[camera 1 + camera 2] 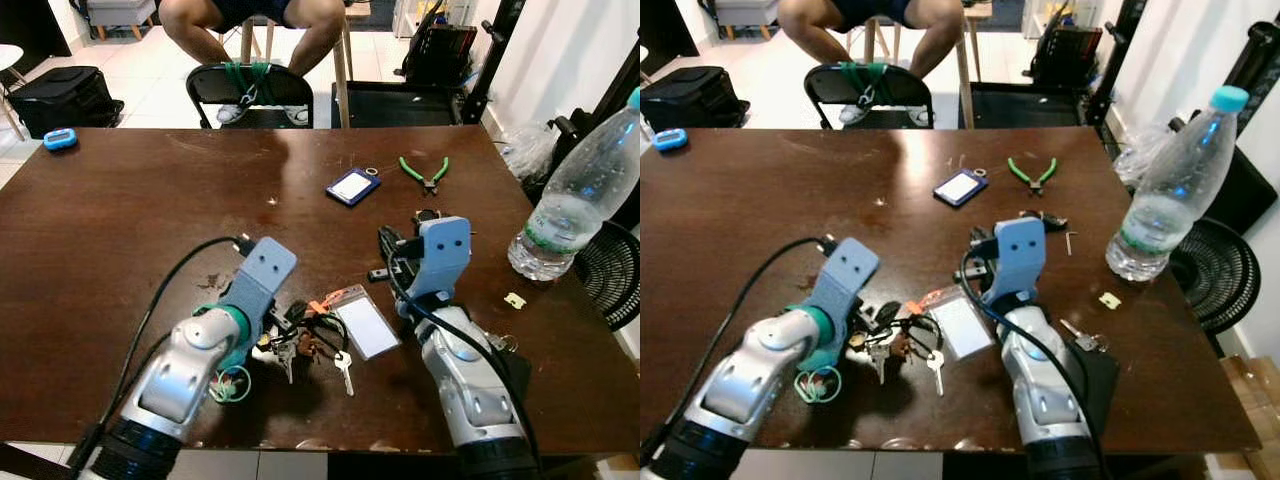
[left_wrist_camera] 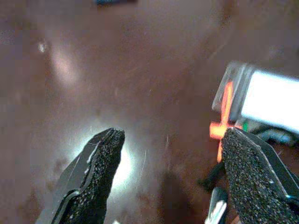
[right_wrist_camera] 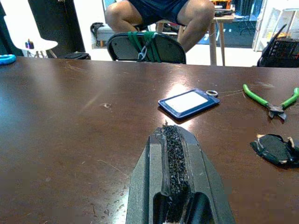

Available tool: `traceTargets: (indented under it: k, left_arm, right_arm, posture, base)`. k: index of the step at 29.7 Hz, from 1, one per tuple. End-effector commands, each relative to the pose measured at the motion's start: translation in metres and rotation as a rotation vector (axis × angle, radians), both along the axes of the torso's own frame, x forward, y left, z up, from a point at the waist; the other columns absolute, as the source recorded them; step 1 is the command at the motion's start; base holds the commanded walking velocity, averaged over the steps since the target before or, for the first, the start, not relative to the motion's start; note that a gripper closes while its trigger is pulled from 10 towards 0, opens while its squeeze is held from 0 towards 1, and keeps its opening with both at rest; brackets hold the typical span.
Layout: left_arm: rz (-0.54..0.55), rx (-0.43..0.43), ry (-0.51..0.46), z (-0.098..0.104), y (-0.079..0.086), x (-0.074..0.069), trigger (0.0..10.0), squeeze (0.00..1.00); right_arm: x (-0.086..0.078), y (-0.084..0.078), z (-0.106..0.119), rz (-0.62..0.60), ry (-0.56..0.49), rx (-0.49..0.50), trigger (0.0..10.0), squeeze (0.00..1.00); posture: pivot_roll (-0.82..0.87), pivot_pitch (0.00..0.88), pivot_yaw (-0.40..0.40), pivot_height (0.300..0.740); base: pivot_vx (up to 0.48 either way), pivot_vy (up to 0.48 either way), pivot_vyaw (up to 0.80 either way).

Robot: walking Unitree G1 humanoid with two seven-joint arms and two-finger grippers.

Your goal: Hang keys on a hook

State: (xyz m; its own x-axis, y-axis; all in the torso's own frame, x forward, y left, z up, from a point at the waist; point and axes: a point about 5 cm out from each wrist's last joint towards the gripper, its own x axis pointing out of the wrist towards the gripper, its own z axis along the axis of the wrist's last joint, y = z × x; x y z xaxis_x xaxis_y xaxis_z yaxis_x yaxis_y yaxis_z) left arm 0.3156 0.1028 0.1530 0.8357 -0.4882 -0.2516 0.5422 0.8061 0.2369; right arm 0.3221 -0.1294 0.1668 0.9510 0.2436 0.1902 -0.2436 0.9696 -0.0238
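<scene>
A bunch of keys (image 1: pixel 305 345) lies on the dark wooden table (image 1: pixel 130 220) near its front edge, next to a clear badge holder (image 1: pixel 366 326) with an orange clip (image 2: pixel 225 112). My left gripper (image 2: pixel 173 140) is open and hovers low over the table just left of the bunch, its fingers (image 1: pixel 288 316) reaching the keys' edge. My right gripper (image 3: pixel 170 137) is shut and empty, raised beyond and to the right of the badge holder (image 1: pixel 958 325). A metal hook (image 1: pixel 248 95) hangs on a green strap on the black chair back beyond the far edge.
A blue card holder (image 1: pixel 352 186), green pliers (image 1: pixel 425 172) and a water bottle (image 1: pixel 578 195) stand farther back and right. A green rubber band (image 1: pixel 230 385) lies under my left arm. A person (image 1: pixel 250 25) sits behind the chair. A black fan (image 1: pixel 612 275) stands off the right edge.
</scene>
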Motion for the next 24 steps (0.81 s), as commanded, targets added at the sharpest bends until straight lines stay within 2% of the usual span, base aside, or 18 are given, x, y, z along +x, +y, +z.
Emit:
traceTargets:
  k: [1, 2, 3, 4, 6, 8, 13, 14, 18, 19, 21, 22, 23, 24]
  left_arm:
    - [-0.103, -0.037, 0.007, 0.005, -0.007, -0.007, 10.0, 0.0]
    - [-0.17, -0.038, 0.044, -0.001, -0.014, -0.015, 10.0, 0.0]
    - [-0.17, -0.038, 0.044, -0.001, -0.014, -0.015, 10.0, 0.0]
    - [-0.191, -0.033, 0.086, -0.009, -0.017, -0.02, 10.0, 0.0]
    - [-0.183, -0.033, 0.115, -0.015, -0.018, -0.023, 10.0, 0.0]
    - [-0.118, -0.069, 0.16, -0.022, -0.014, -0.021, 10.0, 0.0]
    - [-0.088, -0.09, 0.173, -0.023, -0.011, -0.019, 10.0, 0.0]
    - [-0.086, -0.089, 0.17, -0.023, -0.01, -0.019, 9.5, 0.0]
    - [-0.082, -0.087, 0.162, -0.023, -0.009, -0.018, 9.9, 0.0]
    - [-0.08, -0.085, 0.159, -0.022, -0.009, -0.018, 9.5, 0.0]
    - [-0.08, -0.085, 0.159, -0.022, -0.009, -0.018, 9.5, 0.0]
    - [-0.056, -0.076, 0.156, -0.024, -0.005, -0.016, 8.0, 0.0]
    - [-0.056, -0.076, 0.156, -0.024, -0.005, -0.016, 8.0, 0.0]
    - [-0.027, -0.074, 0.159, -0.026, -0.001, -0.013, 5.1, 0.0]
  right_arm:
    - [-0.002, -0.001, 0.001, 0.0, 0.001, 0.002, 10.0, 0.0]
    - [-0.003, -0.003, 0.002, -0.006, -0.002, -0.001, 10.0, 0.0]
    - [-0.003, -0.003, 0.002, -0.006, -0.002, -0.001, 10.0, 0.0]
    - [-0.004, -0.004, 0.002, -0.014, -0.006, 0.0, 10.0, 0.0]
    - [-0.005, -0.005, 0.003, -0.021, -0.008, 0.002, 10.0, 0.0]
    - [-0.006, -0.007, 0.002, -0.028, -0.005, 0.005, 10.0, 0.0]
    - [-0.008, -0.006, 0.0, -0.021, 0.001, -0.001, 10.0, 0.0]
    - [-0.008, -0.006, -0.001, -0.017, 0.003, -0.003, 10.0, 0.0]
    - [-0.006, -0.007, 0.001, -0.017, 0.002, -0.005, 10.0, 0.0]
    - [-0.005, -0.006, 0.001, -0.017, 0.002, -0.004, 10.0, 0.0]
    - [-0.005, -0.006, 0.001, -0.017, 0.002, -0.004, 10.0, 0.0]
    - [-0.005, -0.005, 0.002, -0.014, 0.002, -0.003, 10.0, 0.0]
    - [-0.005, -0.005, 0.002, -0.014, 0.002, -0.003, 10.0, 0.0]
    - [-0.005, -0.004, 0.002, -0.009, 0.003, -0.002, 10.0, 0.0]
  posture:
    - [-0.12, 0.073, 0.1, 0.74]
    - [-0.13, 0.07, 0.106, 0.74]
    - [-0.13, 0.07, 0.106, 0.74]
    - [-0.13, 0.072, 0.118, 0.74]
    - [-0.13, 0.072, 0.118, 0.74]
    - [-0.12, 0.077, 0.118, 0.74]
    - [-0.12, 0.078, 0.115, 0.74]
    - [-0.12, 0.078, 0.115, 0.74]
    - [-0.12, 0.082, 0.109, 0.74]
    - [-0.12, 0.082, 0.109, 0.74]
    - [-0.12, 0.082, 0.109, 0.74]
    - [-0.11, 0.084, 0.106, 0.74]
    - [-0.11, 0.084, 0.106, 0.74]
    - [-0.11, 0.089, 0.101, 0.74]
  base:
    - [0.0, 0.0, 0.0]
    - [0.0, 0.0, 0.0]
    - [0.0, 0.0, 0.0]
    - [0.0, 0.0, 0.0]
    - [0.0, 0.0, 0.0]
    - [0.0, 0.0, 0.0]
    - [0.0, 0.0, 0.0]
    - [0.0, 0.0, 0.0]
    - [0.0, 0.0, 0.0]
    - [0.0, 0.0, 0.0]
    - [0.0, 0.0, 0.0]
    - [0.0, 0.0, 0.0]
    - [0.0, 0.0, 0.0]
    - [0.0, 0.0, 0.0]
